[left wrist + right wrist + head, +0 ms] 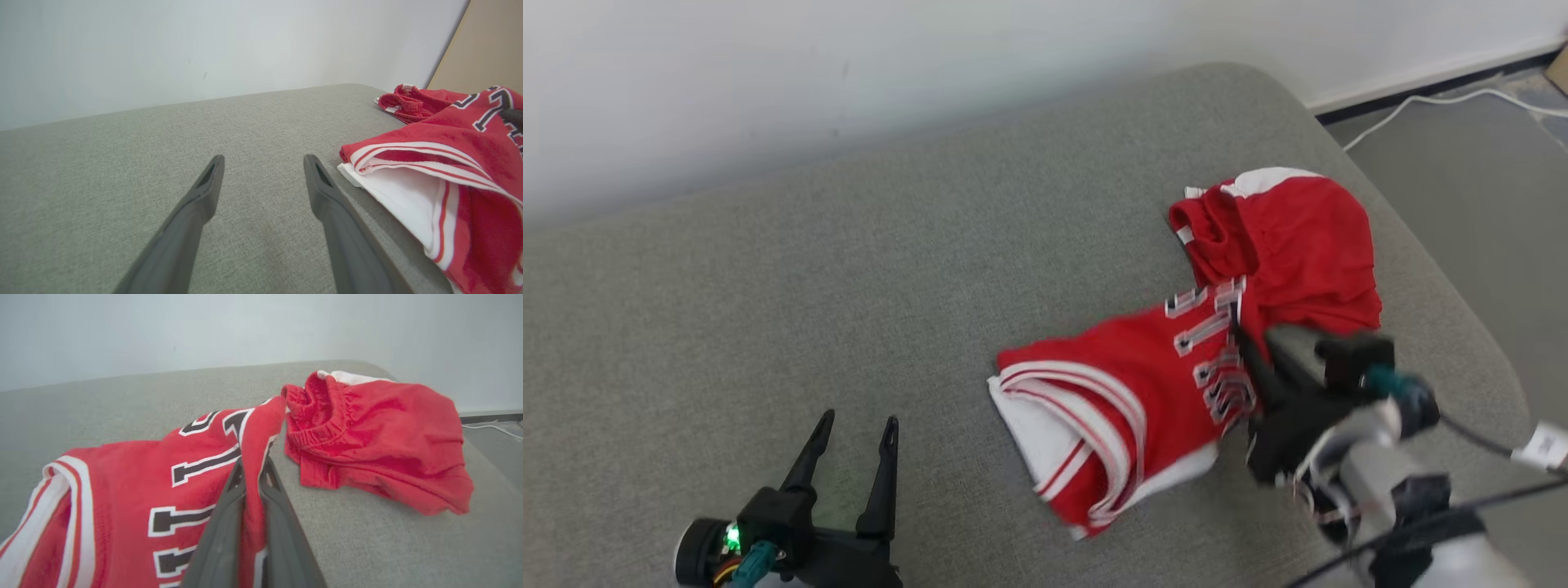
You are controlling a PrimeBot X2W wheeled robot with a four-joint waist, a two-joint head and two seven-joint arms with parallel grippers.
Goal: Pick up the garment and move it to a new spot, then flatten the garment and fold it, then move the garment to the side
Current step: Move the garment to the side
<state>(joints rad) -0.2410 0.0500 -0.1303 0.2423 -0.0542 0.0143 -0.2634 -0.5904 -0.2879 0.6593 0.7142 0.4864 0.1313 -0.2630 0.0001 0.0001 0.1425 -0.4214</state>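
Note:
The garment, a red jersey [1127, 392] with white trim and dark lettering, is being moved in a folded bundle over the grey cushion [849, 286] right of centre. My right gripper [1254, 339] is shut on a fold of its right edge; in the right wrist view the red cloth [122, 486] is pinched between the fingers of that gripper [253, 465] and lifted slightly. My left gripper [859, 420] stands open over bare cushion at the lower left, a little left of the jersey's white-edged hem [449, 163]. Nothing is between the fingers of the left gripper [263, 161].
A second red piece, shorts with an elastic waistband [1290, 245] [380, 433], lies bunched just behind the jersey near the cushion's right edge. Beyond that edge is grey floor with a white cable [1421, 102]. A pale wall runs behind.

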